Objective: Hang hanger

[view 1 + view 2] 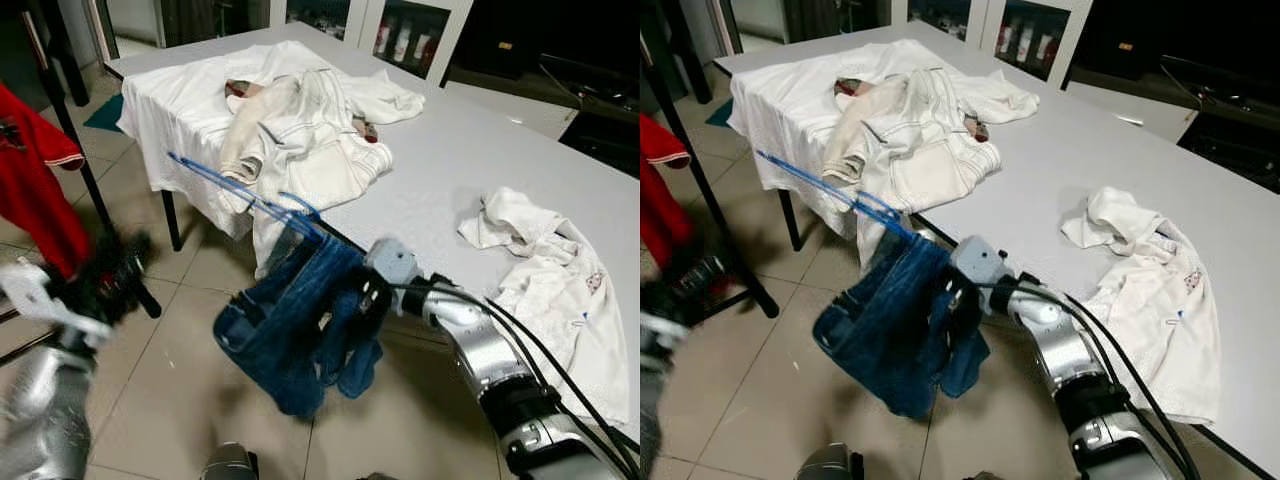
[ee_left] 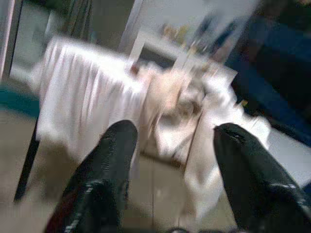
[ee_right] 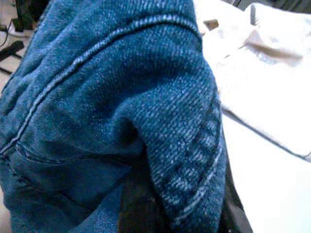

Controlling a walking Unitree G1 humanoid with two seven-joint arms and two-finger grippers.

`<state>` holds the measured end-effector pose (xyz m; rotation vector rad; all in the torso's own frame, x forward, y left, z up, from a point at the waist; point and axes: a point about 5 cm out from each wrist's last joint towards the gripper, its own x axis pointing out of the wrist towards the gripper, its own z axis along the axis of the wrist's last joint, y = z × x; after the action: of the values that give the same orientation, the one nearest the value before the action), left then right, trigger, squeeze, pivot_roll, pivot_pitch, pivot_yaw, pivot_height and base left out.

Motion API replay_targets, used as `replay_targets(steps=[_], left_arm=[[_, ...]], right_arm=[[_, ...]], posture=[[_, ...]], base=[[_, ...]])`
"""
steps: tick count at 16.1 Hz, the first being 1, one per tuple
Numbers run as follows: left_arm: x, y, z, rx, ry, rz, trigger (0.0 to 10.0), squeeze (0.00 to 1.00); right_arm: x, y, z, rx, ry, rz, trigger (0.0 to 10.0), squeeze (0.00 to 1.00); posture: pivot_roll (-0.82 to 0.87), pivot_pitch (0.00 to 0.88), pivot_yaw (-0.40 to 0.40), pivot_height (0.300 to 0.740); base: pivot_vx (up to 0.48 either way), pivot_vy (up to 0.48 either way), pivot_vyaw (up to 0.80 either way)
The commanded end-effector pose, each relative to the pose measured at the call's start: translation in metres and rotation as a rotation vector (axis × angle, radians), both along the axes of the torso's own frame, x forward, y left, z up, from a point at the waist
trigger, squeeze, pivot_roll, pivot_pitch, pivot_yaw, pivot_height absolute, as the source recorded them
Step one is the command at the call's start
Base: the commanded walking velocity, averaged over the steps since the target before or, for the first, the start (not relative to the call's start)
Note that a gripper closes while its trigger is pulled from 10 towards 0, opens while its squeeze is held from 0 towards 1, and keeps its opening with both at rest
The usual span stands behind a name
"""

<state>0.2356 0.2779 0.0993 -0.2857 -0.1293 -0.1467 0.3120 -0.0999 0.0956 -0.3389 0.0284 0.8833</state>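
Note:
A blue plastic hanger (image 1: 240, 195) with dark blue jeans (image 1: 290, 330) draped over it hangs in the air off the table's front edge. Its long arm points up and left. My right gripper (image 1: 358, 300) is shut on the hanger, its fingers buried in the denim (image 3: 146, 121). My left gripper (image 1: 112, 275) is low on the left, blurred and open with nothing between its fingers (image 2: 109, 160). It is beside a black clothes rack pole (image 1: 85, 170) that carries a red garment (image 1: 35, 185).
The grey table (image 1: 480, 150) holds a pile of white clothes (image 1: 300, 130) at its left end and a crumpled white garment (image 1: 560, 280) on the right. A glass-door cabinet (image 1: 400, 40) stands behind. Tiled floor (image 1: 180, 390) lies between rack and table.

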Motion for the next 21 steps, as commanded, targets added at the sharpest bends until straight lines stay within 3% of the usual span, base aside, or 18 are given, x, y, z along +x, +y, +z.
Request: replay_targets(steps=[1,3,5,6,8,9,11,17,21], left_arm=[[-0.001,-0.005,-0.020,-0.033,0.084,-0.012,10.0,0.00],[0.004,-0.012,-0.049,-0.138,0.204,0.002,10.0,0.00],[0.011,-0.022,-0.065,-0.156,0.262,-0.019,10.0,0.00],[0.018,-0.037,-0.069,-0.185,0.272,-0.112,10.0,1.00],[0.022,-0.050,-0.074,-0.195,0.310,-0.181,10.0,1.00],[0.025,-0.053,-0.080,-0.208,0.350,-0.166,10.0,1.00],[0.026,-0.056,-0.091,-0.210,0.421,-0.159,10.0,0.00],[0.022,-0.055,-0.108,-0.226,0.537,-0.121,10.0,0.00],[0.018,-0.066,-0.113,-0.236,0.550,-0.186,10.0,0.00]], right_arm=[[0.005,-0.004,0.014,0.051,-0.050,-0.021,0.0,0.00],[0.002,0.003,0.019,0.089,-0.061,0.015,0.0,0.00],[0.000,0.006,0.023,0.104,-0.073,0.039,0.0,0.00],[-0.002,0.008,0.025,0.108,-0.081,0.053,0.0,0.00],[-0.003,0.009,0.027,0.111,-0.086,0.059,0.0,0.00],[-0.003,0.010,0.028,0.113,-0.090,0.061,0.0,0.00],[-0.005,0.012,0.030,0.119,-0.100,0.076,0.0,0.00],[-0.004,0.015,0.036,0.130,-0.112,0.084,0.0,0.00],[-0.004,0.018,0.039,0.137,-0.118,0.091,0.0,0.00]], posture=[[0.19,0.017,-0.118,0.710],[0.18,0.015,-0.114,0.710],[0.18,0.013,-0.112,0.710],[0.17,0.011,-0.108,0.710],[0.16,0.007,-0.103,0.710],[0.16,0.006,-0.101,0.710],[0.16,0.001,-0.099,0.710],[0.16,0.000,-0.097,0.710],[0.17,0.000,-0.102,0.710]], base=[[0.000,0.000,0.00],[0.000,0.000,0.00],[0.000,0.000,0.00],[0.000,0.000,0.00],[0.000,0.000,0.00],[0.000,0.000,0.00],[0.000,0.000,0.00],[0.000,0.000,0.00],[0.000,0.000,0.00]])
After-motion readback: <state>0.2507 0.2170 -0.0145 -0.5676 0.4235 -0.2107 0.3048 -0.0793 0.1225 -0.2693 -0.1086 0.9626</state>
